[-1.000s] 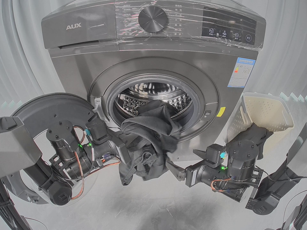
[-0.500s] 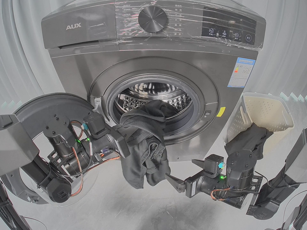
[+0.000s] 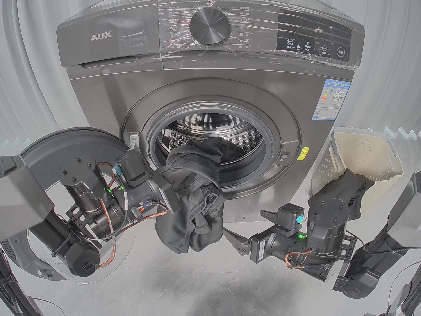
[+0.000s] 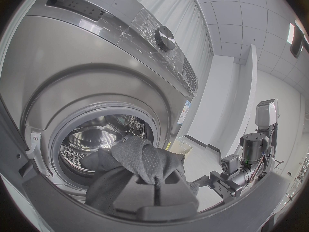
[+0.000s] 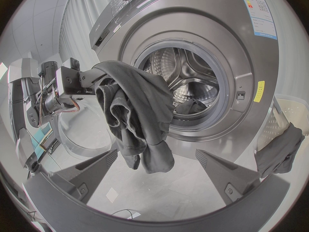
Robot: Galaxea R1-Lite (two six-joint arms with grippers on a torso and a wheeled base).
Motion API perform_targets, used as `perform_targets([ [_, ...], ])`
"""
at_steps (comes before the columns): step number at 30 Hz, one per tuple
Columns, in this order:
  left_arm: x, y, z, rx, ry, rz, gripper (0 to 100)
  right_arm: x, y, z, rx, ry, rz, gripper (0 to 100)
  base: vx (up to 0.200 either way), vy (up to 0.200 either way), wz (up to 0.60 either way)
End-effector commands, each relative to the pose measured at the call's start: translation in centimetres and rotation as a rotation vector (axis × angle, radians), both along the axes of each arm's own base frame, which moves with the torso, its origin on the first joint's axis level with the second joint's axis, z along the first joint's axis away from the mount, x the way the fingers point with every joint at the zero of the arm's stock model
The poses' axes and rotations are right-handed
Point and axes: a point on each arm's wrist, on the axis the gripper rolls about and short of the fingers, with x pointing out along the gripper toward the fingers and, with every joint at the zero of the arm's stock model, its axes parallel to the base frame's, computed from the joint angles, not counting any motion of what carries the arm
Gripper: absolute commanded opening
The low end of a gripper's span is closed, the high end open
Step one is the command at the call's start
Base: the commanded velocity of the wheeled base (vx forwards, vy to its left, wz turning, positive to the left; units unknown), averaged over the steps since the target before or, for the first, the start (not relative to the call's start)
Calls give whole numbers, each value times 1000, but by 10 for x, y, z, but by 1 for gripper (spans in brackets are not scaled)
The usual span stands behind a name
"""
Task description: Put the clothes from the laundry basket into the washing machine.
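Shifted leftward, one garment [image 3: 193, 207] hangs pinched in left tool [image 4: 156, 190] — right tool [image 3: 243, 221] spread, seemingly empty.

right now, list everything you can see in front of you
washing machine: one, grey, straight ahead, its round door swung open on the robot's left
dark garment: one, dark grey, hanging from the left gripper in front of the drum opening
laundry basket: one, cream, beside the machine's right side
second garment: one, dark grey, hanging over the basket's front rim
left gripper: one, black, shut on the dark garment at the opening
right gripper: one, black, open and empty, low before the machine
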Motion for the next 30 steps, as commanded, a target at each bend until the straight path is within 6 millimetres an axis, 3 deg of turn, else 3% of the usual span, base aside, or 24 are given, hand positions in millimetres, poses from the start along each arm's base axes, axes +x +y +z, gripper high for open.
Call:
perform_targets([
  [1,2,0,3,-7,-11,1,0,0,3,-3,-6,5,6,100,0,0,0],
  [12,2,0,5,-17,-14,1,0,11,11,-11,3,-3,-2,100,0,0,0],
  [18,1,-1,4,-14,-12,-3,0,21,17,-2,44,-42,-18,100,0,0,0],
  [30,2,1,7,-17,-19,3,0,30,10,-4,24,-51,-48,100,0,0,0],
])
